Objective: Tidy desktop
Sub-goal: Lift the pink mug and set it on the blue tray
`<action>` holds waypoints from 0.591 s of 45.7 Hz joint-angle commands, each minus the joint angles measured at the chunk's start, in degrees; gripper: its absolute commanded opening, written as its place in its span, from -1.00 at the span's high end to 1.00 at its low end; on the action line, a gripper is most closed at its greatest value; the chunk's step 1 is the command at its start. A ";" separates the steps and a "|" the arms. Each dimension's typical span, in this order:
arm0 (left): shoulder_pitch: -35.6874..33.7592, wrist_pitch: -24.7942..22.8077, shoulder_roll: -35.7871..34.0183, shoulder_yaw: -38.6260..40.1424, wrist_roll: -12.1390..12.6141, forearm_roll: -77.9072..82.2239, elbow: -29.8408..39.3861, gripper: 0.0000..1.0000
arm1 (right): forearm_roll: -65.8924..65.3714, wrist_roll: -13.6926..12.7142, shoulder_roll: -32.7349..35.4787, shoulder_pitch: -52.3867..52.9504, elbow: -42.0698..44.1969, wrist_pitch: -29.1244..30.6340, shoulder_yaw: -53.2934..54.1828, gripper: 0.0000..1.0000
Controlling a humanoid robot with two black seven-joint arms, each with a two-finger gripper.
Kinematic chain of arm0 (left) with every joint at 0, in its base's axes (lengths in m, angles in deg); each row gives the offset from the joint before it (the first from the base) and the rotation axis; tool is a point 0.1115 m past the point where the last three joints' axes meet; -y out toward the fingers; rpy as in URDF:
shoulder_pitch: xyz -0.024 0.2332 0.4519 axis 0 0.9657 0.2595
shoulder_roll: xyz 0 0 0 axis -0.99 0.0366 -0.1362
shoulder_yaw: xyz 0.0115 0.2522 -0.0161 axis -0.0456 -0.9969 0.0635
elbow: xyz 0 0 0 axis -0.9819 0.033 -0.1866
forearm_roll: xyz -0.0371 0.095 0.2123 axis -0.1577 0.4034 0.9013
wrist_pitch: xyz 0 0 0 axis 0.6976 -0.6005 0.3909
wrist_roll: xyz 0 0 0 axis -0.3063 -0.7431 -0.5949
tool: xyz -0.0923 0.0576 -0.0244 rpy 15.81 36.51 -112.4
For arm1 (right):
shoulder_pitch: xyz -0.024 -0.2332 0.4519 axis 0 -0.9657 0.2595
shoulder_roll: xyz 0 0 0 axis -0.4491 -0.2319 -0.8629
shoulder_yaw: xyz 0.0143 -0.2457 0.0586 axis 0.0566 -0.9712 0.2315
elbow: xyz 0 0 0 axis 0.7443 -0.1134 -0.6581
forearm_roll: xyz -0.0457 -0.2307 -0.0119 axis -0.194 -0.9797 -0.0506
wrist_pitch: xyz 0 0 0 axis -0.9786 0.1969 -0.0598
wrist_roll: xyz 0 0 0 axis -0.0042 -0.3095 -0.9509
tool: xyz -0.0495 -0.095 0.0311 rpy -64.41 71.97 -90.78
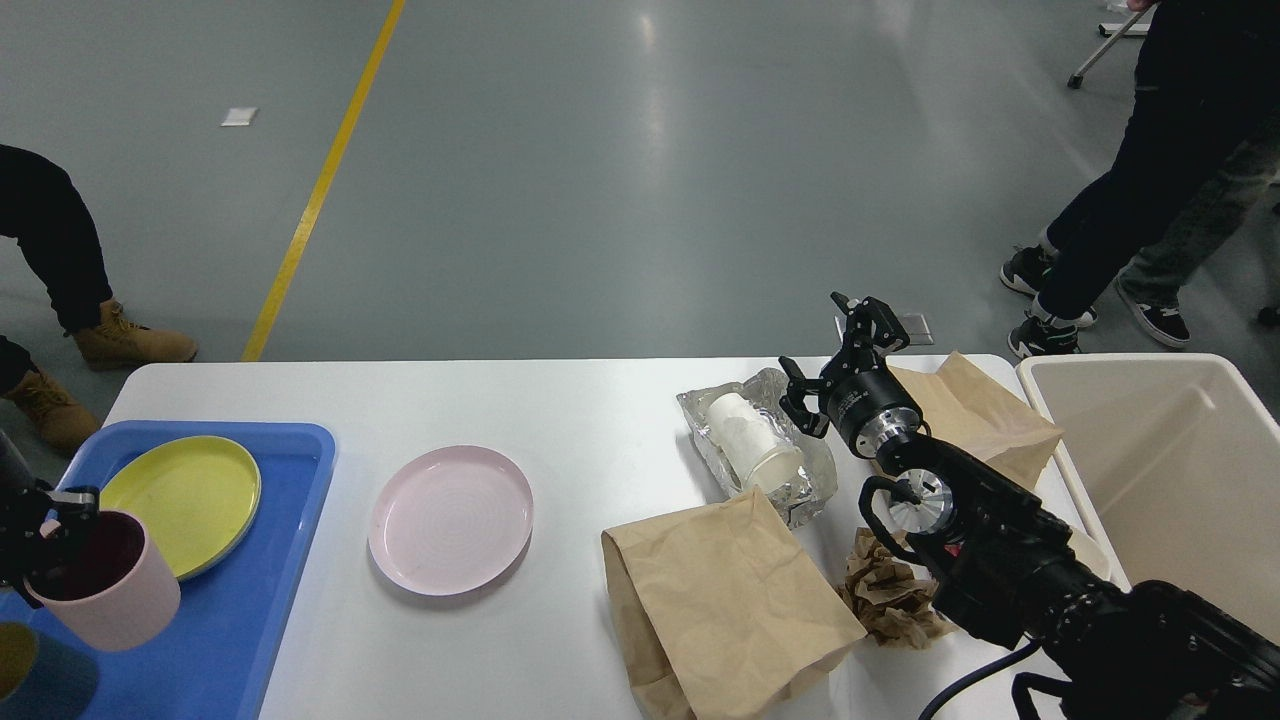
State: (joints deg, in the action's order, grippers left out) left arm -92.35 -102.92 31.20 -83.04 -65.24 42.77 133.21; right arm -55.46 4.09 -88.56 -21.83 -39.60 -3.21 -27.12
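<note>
**Desktop half cleared: cup over the tray, paper waste waiting on the right**

The desktop (600,420) is the biggest thing in front of me, a white top that runs almost from one edge of the view to the other. It is rigid and smooth, so I judge that light things will slide on it easily; I do not grasp it, I only take things off it.

At its right end stands the cream bin (1150,375), and on its left end sits the blue tray (290,520) with a yellow plate (185,500) inside.

Near the front lies a large brown paper bag (720,600), and a second paper bag (975,410) lies behind my right arm. Both look light and soft; I would pinch a folded edge, not the flat side. Between them is a foil wrap (800,490) with a white paper cup (755,445) lying in it, thin and easy to crush, and a crumpled brown paper (885,590) beside the arm.

The pink plate (450,520) lies alone on the desktop, well apart from both grippers. It looks hard and a little slippery, so the rim is the place to hold.

My right gripper (835,355) hovers over the far edge of the desktop, just beside the foil wrap, fingers spread and holding nothing.

My left gripper (40,515) is at the left border, over the tray, pinching the rim of the pink cup (105,595), which hangs tilted.
</note>
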 commanded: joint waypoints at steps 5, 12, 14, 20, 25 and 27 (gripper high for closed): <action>9.32 2.08 1.71 5.39 0.74 0.57 -6.00 1.00 | 0.00 0.00 0.00 0.00 0.00 0.00 0.00 -1.00; 13.36 3.57 3.37 7.59 1.62 0.66 -7.58 1.00 | 0.00 0.00 0.00 0.00 0.00 0.00 0.00 -1.00; 14.24 4.19 4.34 7.86 1.71 0.66 -7.75 1.00 | 0.00 0.00 0.00 0.00 0.00 0.00 0.00 -1.00; 16.00 5.68 5.75 9.44 2.67 1.01 -7.76 1.00 | 0.00 0.00 0.00 0.00 0.00 0.00 0.00 -1.00; 17.58 6.83 6.28 9.97 3.91 1.01 -7.76 1.00 | 0.00 0.00 0.00 0.00 0.00 0.00 0.00 -1.00; 18.02 7.35 6.80 10.49 4.17 1.01 -7.76 1.00 | 0.00 0.00 0.00 0.00 0.00 0.00 0.00 -1.00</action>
State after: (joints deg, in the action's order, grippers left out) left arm -75.69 -96.79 37.08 -73.39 -61.97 43.77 125.43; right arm -55.46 4.09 -88.56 -21.83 -39.60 -3.21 -27.12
